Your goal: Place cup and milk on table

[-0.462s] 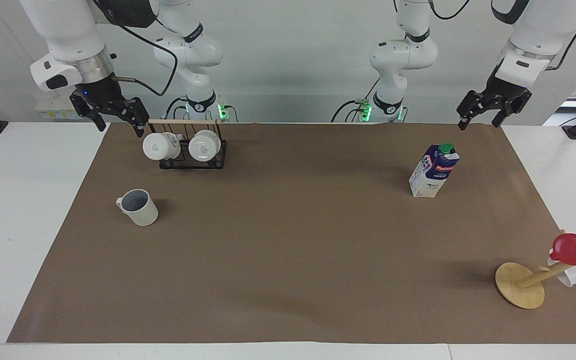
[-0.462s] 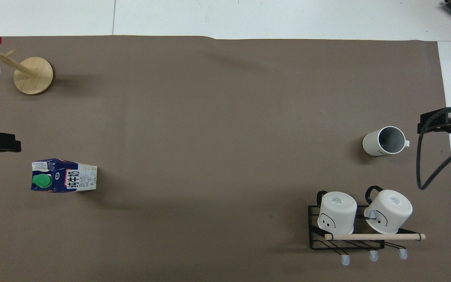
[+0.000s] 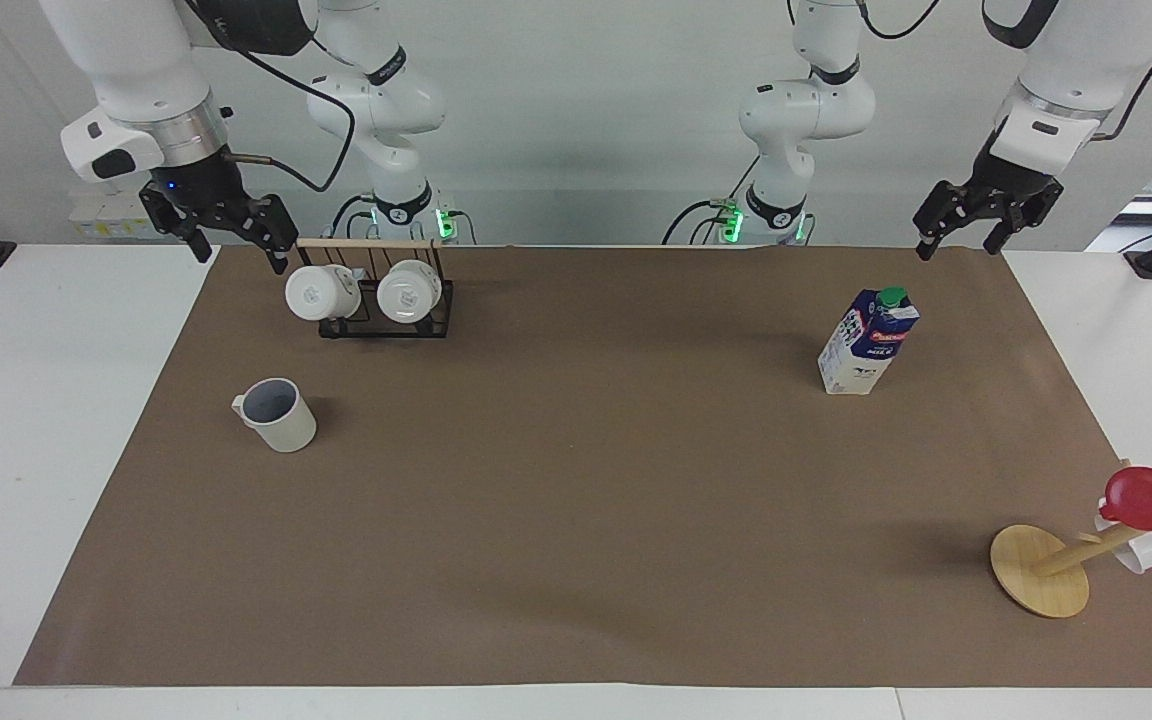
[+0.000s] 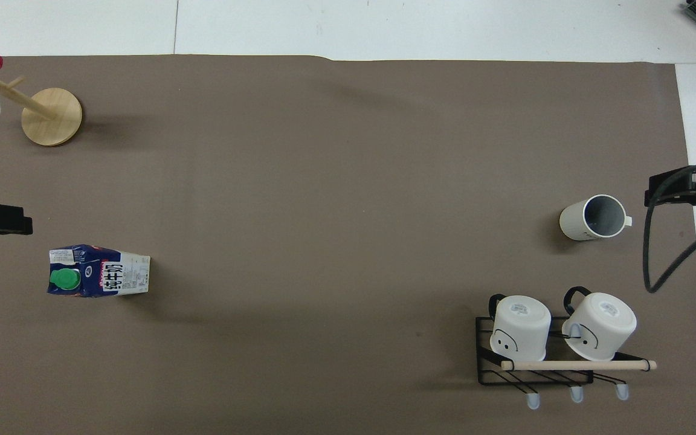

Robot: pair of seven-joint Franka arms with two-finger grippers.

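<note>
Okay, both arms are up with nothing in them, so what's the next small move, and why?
Probably none beyond waiting. The cup and the milk both stand upright on the table, apart from each gripper. The right gripper hangs open beside the mug rack, and the left gripper hangs open near the milk's end. The task looks done.

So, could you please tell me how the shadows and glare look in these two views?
Facing view: the off-white mug with a grey-blue inside and the tall blue-and-white milk carton cast soft, faint shadows on the brown paper-like mat; no glare. Overhead view: the same soft shadows, mat evenly lit.
</note>
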